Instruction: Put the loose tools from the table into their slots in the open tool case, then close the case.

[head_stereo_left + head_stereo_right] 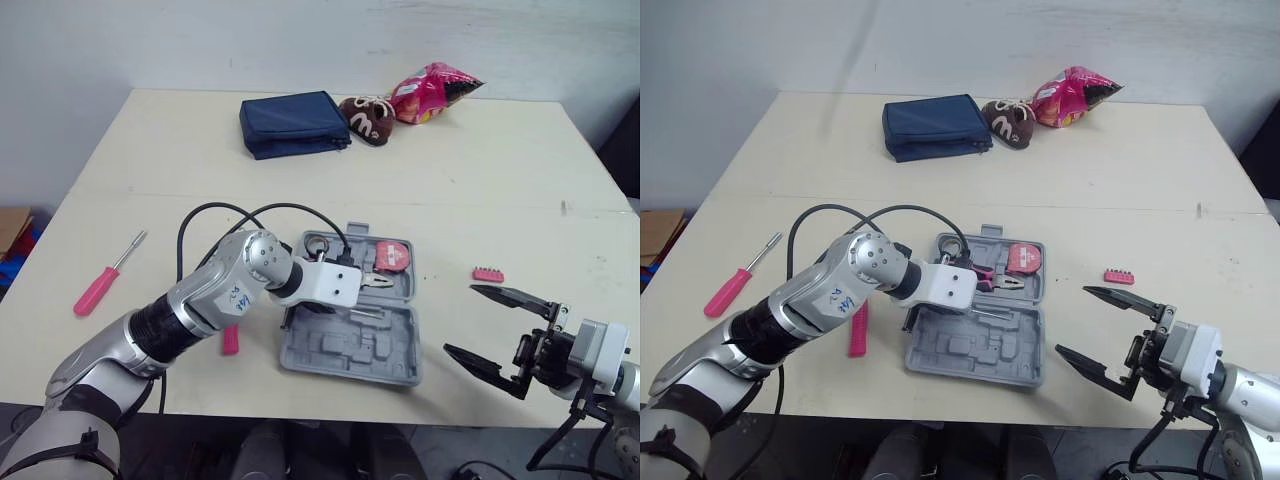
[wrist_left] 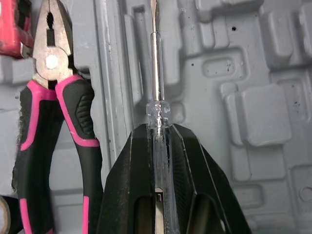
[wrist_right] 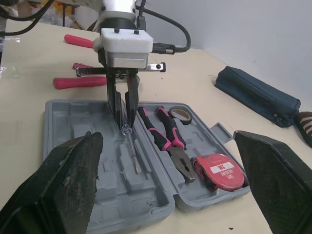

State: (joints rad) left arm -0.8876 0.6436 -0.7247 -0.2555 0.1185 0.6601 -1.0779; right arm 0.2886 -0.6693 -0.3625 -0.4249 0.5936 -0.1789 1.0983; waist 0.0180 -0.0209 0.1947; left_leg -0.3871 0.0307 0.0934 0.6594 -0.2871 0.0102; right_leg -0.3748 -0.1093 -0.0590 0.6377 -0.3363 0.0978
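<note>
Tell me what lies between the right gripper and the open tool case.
Nothing: in the left eye view the table between the right gripper and the tool case is bare. The pink bit holder lies farther back.

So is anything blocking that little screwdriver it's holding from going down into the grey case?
Nothing visible does. The left end effector is shut on the clear-handled screwdriver, whose shaft lies over bare moulded tray of the open case. The pink pliers lie beside it, across the hinge, not under it.
</note>
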